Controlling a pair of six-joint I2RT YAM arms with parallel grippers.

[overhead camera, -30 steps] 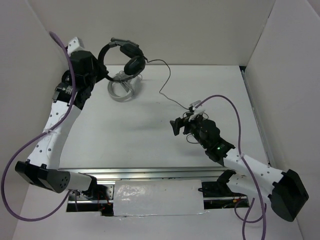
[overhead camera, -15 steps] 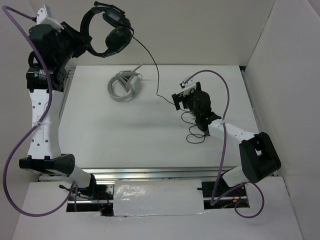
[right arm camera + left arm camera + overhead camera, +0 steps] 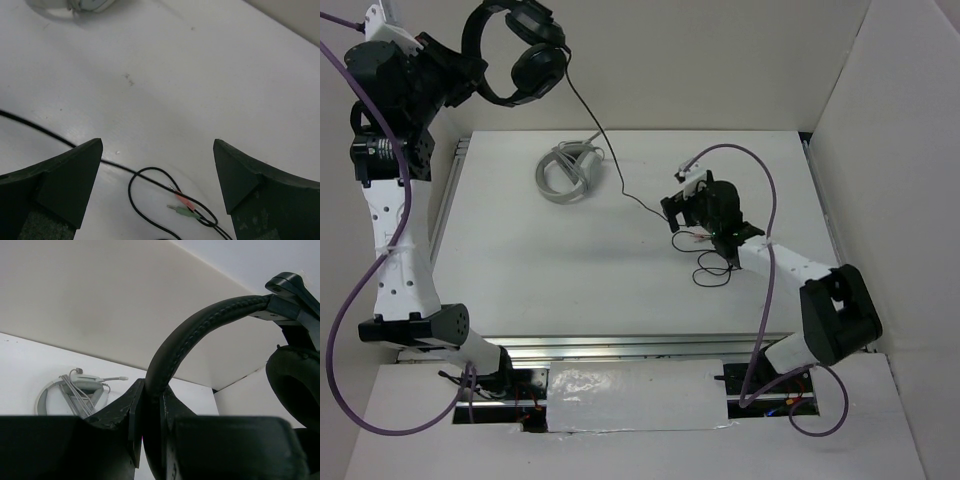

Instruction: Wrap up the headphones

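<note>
My left gripper [image 3: 470, 85] is shut on the black headband of the headphones [image 3: 515, 55] and holds them high above the table's far left corner. In the left wrist view the headband [image 3: 200, 335] runs up out of my closed jaws to an earcup [image 3: 295, 380] at the right. The thin black cable [image 3: 600, 140] hangs from the earcups down to the table and ends in loops [image 3: 712, 268] beside my right arm. My right gripper [image 3: 674, 214] is open and empty, just above the cable [image 3: 145, 192] and its pink and green plugs [image 3: 185, 207].
A second, grey-white pair of headphones lies on the table at the far left, and shows in the left wrist view [image 3: 70, 392]. White walls enclose the table at the back and on both sides.
My left arm has raised the headphones further up and left. My right arm has swung forward and now hovers over the cable's plug end.
</note>
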